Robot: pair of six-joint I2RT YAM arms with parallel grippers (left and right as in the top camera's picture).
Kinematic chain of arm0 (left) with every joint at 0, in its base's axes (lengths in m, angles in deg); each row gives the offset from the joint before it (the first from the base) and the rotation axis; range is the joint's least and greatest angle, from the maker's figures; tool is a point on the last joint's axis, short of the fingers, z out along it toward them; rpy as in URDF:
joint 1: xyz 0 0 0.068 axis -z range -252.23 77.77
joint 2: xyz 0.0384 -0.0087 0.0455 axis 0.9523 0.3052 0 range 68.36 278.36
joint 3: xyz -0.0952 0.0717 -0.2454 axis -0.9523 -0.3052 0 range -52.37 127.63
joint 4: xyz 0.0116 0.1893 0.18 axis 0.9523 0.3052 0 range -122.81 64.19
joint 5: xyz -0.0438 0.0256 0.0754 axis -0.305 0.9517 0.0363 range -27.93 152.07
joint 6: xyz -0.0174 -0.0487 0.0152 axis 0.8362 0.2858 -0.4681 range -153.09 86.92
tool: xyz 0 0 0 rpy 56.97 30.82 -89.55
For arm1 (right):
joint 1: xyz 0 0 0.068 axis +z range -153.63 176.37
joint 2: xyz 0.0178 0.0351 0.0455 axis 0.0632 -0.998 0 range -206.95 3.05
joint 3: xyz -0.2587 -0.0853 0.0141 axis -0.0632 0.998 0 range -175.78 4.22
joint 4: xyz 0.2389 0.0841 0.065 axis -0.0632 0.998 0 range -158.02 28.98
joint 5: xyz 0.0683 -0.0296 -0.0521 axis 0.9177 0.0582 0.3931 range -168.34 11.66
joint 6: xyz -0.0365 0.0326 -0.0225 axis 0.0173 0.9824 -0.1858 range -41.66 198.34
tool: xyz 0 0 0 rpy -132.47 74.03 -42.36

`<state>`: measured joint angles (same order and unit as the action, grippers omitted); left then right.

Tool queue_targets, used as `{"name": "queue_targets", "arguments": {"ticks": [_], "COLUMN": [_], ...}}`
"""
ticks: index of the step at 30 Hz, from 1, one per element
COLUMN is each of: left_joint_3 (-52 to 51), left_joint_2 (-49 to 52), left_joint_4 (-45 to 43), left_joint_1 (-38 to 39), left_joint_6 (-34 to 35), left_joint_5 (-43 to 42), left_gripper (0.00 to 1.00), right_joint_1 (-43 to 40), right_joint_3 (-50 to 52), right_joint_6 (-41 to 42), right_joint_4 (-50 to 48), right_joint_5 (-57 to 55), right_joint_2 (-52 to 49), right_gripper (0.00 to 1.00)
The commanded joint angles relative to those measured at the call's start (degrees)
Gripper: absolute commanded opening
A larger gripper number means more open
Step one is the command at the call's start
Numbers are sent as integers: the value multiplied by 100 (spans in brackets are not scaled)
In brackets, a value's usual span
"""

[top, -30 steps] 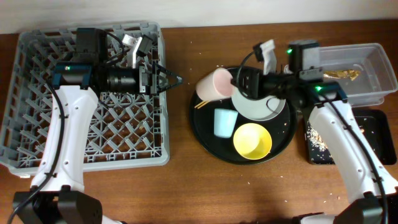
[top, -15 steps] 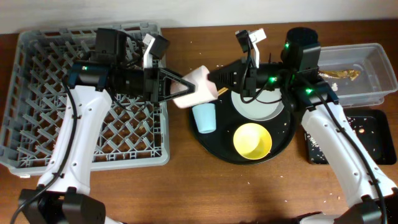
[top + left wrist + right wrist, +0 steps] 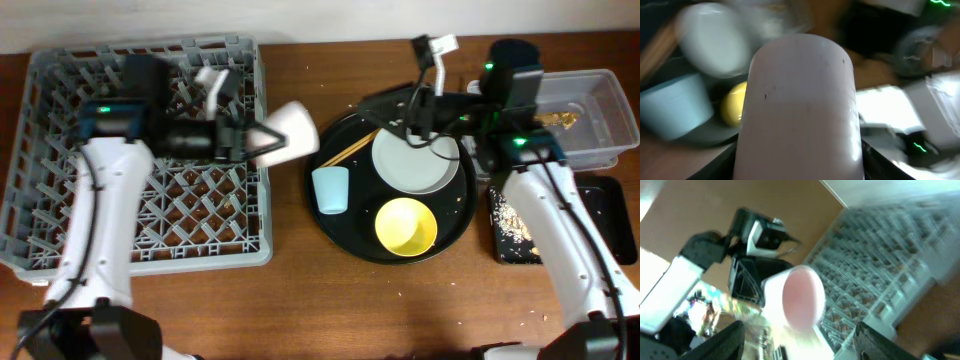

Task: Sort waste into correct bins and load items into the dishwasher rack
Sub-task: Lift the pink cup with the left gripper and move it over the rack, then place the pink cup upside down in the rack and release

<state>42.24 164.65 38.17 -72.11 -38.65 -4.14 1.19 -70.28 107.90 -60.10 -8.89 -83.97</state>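
My left gripper (image 3: 268, 138) is shut on the small pink cup (image 3: 290, 130), which lies on its side in the air over the right edge of the grey dishwasher rack (image 3: 60, 160). In the left wrist view the pink cup (image 3: 800, 100) fills the space between the jaws. My right gripper (image 3: 378, 110) is open above the back of the round black tray, apart from the cup. Its wrist view looks into the pink cup's mouth (image 3: 797, 297). On the tray lie the light-blue cup (image 3: 330, 188), yellow bowl (image 3: 405, 225), pale plate (image 3: 412, 160) and chopsticks (image 3: 350, 150).
The round black tray (image 3: 318, 215) sits at table centre. A clear tub (image 3: 600, 100) holding a golden wrapper (image 3: 550, 120) stands at the back right. The shallow black tray (image 3: 600, 215) with crumbs lies in front of it. Small crumbs dot the wood near the round tray.
The right gripper has opened, let go of the pink cup and drawn back to the right. The left gripper has closed on the cup and carried it left toward the rack.
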Motion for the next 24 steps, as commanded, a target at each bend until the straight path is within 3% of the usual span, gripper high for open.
{"name": "queue_targets", "arguments": {"ticks": [1,2,4,8,16,19,20,24], "left_joint_3": [15,15,15,0,-1401,-1488,-1486,-1292], "left_joint_2": [-96,-96,-96,-59,-13,-13,-13,-15], "left_joint_4": [417,529,643,612,-398,-372,-380,-398], "left_joint_1": [-1045,-1322,-1676,-2085,-2221,-2221,-2221,-2221], "left_joint_6": [892,1272,1801,1895,2208,2229,2251,2041], "left_joint_5": [3508,4629,6096,6594,6883,6878,6824,5790], "left_gripper": [53,52,52,52,54,68,92,98], "right_joint_1": [-334,-334,-330,-330,-330,-328,-328,299], "right_joint_3": [-59,-59,-59,-59,-59,-59,-59,-59], "right_joint_6": [-280,-542,-684,-1300,-1434,-1434,-1447,-2280], "right_joint_4": [1757,2673,3926,4754,4955,4955,4955,4898], "right_joint_5": [-1287,-2229,-4194,-4920,-4916,-4911,-4885,-4708], "right_joint_2": [81,81,81,81,81,81,81,81], "right_gripper": [76,76,75,75,75,75,75,77]}}
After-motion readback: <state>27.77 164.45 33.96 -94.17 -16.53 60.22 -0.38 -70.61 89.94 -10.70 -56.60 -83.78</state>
